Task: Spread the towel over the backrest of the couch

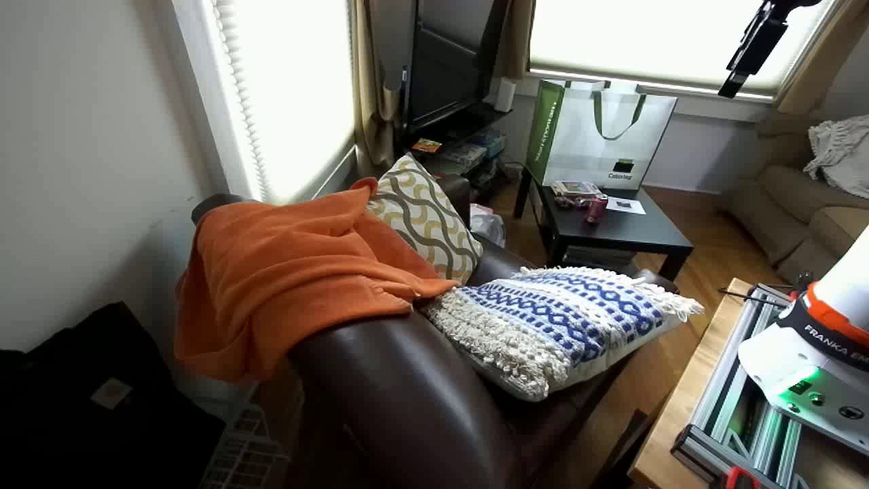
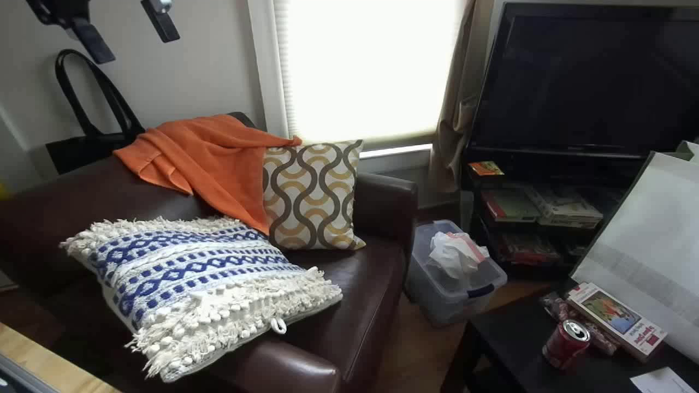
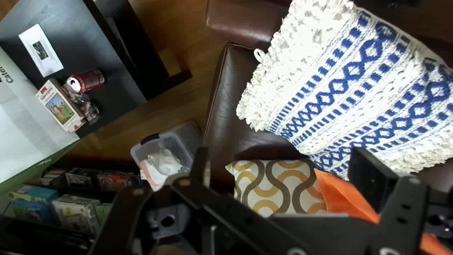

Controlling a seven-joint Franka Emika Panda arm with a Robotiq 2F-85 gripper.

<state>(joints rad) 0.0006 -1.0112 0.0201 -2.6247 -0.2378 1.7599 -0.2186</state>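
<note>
Leather, dark brown and glossy, covers the couch [image 2: 366, 273], whose thick rounded backrest [image 1: 400, 380] runs near a plain pale wall [image 1: 88, 136]. Wooden floor [image 3: 184, 28] lies between it and a low black desk [image 1: 631, 227]; well apart sits a tan sofa [image 1: 801, 204] with a white throw [image 1: 842, 153]. Tan curtains [image 1: 370, 81] hang beside the glowing windows [image 1: 285, 95], and a black bag [image 2: 82, 150] with upright handles is behind the backrest.

Counted, the room shows two windows, one television [image 2: 590, 82] and one see-through bin [image 2: 445, 300] with a crumpled white bag [image 2: 453, 254]. The desk carries one shopping bag [image 1: 584, 156], one red can [image 2: 565, 344], one printed sheet [image 3: 40, 49] and one picture-covered thing, perhaps a book [image 3: 60, 106], though its edges are too unclear to be sure.

Two pillows rest on the couch: one blue-and-white knit pillow [image 2: 196, 273], lying tilted, and one curve-patterned cushion [image 2: 311, 191], propped upright. One orange towel [image 1: 292, 265] drapes in folds over the backrest, hanging down its rear, with a tip reaching between the two pillows.

One pincer [image 2: 137, 46] hangs near the top edge in both exterior views, well apart from the towel; its two fingers [image 3: 371, 180] stand wide apart.
</note>
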